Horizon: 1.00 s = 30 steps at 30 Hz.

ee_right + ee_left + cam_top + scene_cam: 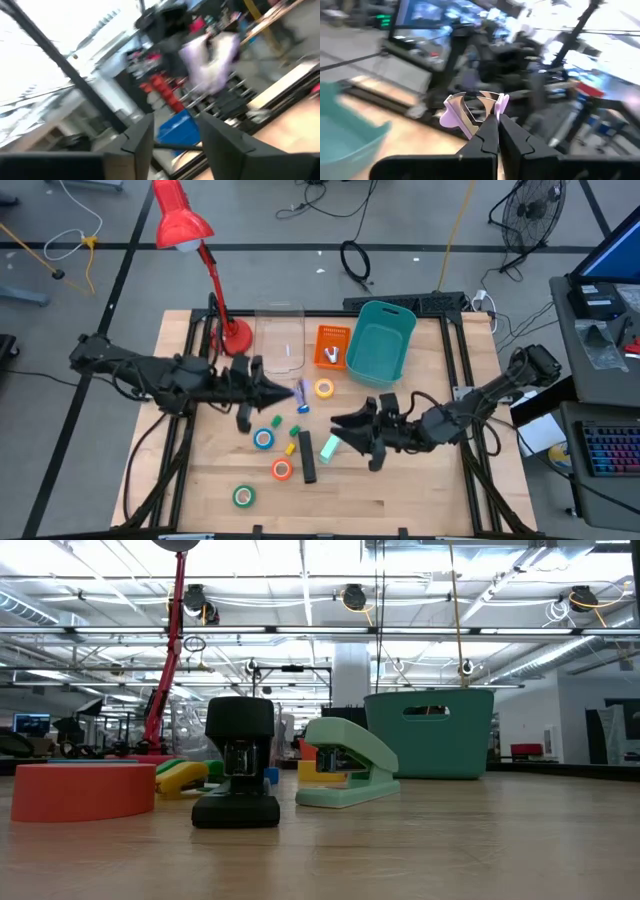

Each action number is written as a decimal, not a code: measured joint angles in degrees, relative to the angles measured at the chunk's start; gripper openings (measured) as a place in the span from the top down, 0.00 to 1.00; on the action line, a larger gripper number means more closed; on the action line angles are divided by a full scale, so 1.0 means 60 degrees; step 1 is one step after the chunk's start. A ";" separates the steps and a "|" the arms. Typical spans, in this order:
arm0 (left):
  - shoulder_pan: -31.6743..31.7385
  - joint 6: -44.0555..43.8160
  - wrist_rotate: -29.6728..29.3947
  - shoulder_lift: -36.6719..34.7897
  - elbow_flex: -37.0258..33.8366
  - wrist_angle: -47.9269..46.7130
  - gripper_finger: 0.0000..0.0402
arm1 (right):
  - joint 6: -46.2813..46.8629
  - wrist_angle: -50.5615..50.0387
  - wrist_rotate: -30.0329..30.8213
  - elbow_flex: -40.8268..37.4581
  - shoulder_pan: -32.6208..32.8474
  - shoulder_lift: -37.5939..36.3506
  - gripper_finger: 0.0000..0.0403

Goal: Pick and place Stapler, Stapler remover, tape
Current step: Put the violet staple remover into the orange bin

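Lilac plastic and bright metal mark the staple remover, which is clamped between the closed fingers of the left gripper in the left wrist view; in the high view it is seen just left of centre, at the tip of the left gripper. The right gripper is found right of centre in the high view, its fingers parted and nothing held between them. A pale green stapler lies just beside it, and a black stapler lies left of that. The tape rolls are spread across the wooden table: yellow near the centre, blue and orange lower down, green at lower left. A teal basket stands at upper centre right.
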 joint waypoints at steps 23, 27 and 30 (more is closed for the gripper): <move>0.6946 -0.4036 0.6164 0.4914 -0.0004 0.2088 1.00 | 0.5277 -0.6262 0.1511 -0.0262 0.1810 0.0008 0.68; 0.7127 -0.5526 0.5704 0.5743 0.0018 0.3353 1.00 | 0.5517 -0.7201 0.1490 -0.0262 0.1810 -0.0033 0.72; 0.7131 -0.6187 0.4917 0.6191 0.0278 0.3151 1.00 | 0.5297 -0.7761 0.1496 -0.0262 0.1729 -0.0237 0.75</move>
